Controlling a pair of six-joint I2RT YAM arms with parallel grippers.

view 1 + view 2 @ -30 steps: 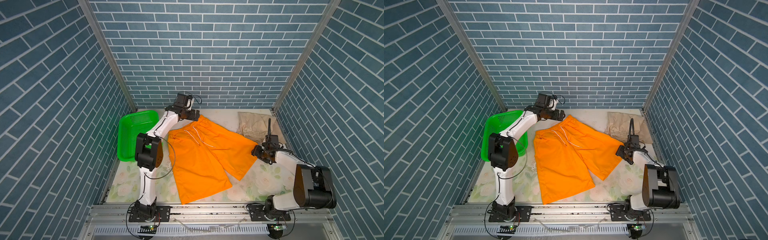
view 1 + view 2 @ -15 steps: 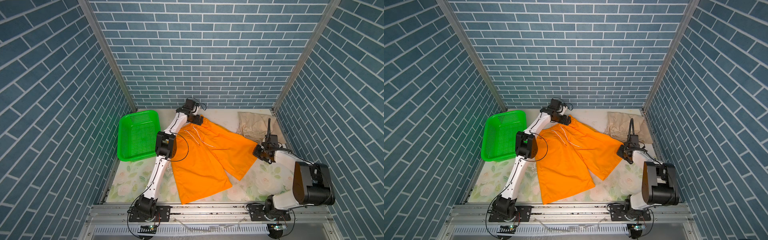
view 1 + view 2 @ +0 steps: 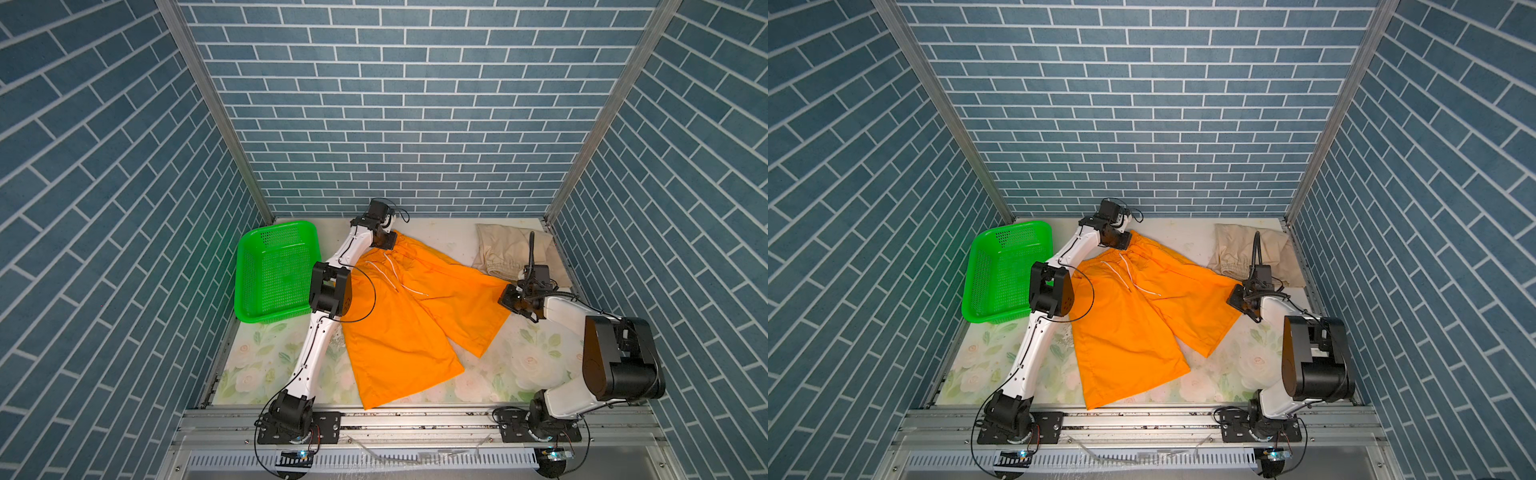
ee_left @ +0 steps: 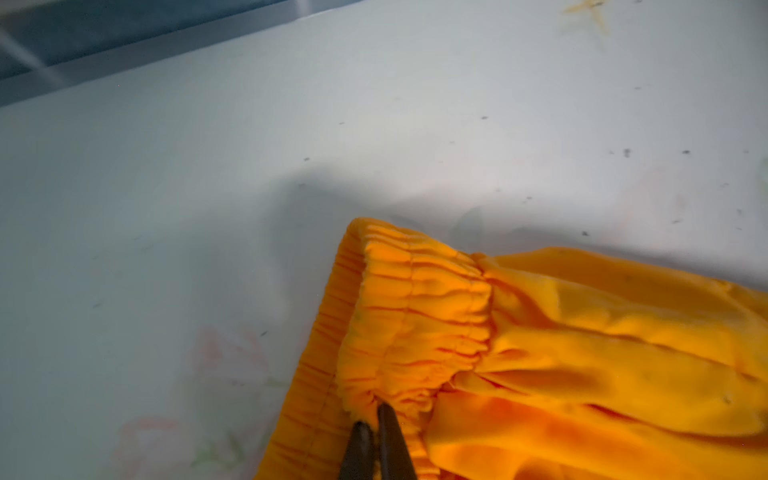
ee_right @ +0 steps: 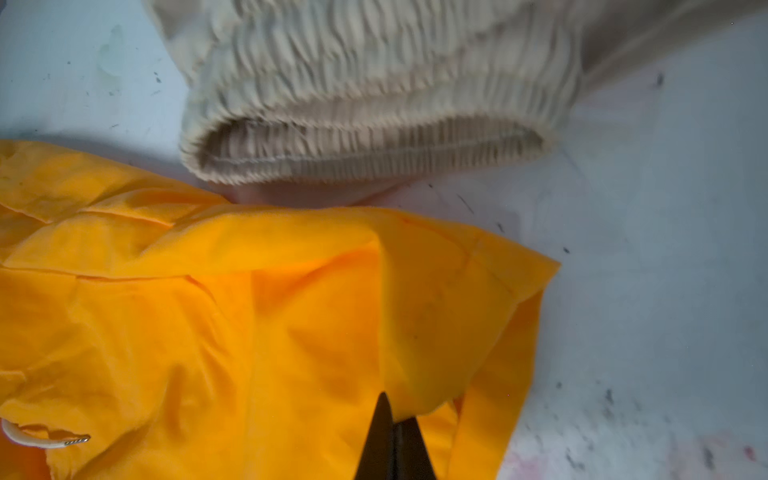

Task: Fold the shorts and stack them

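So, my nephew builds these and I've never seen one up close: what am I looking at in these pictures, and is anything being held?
Two white robot arms are bolted to a rail at the near edge; each ends in a two-finger gripper. Two pictures look down from a twin camera overhead; the two close-ups come from cameras on the wrists. On the flowered table lie spread orange shorts, bunched beige shorts far right and a green basket at left. The left gripper is shut on the orange waistband, the right gripper on an orange leg's hem corner.
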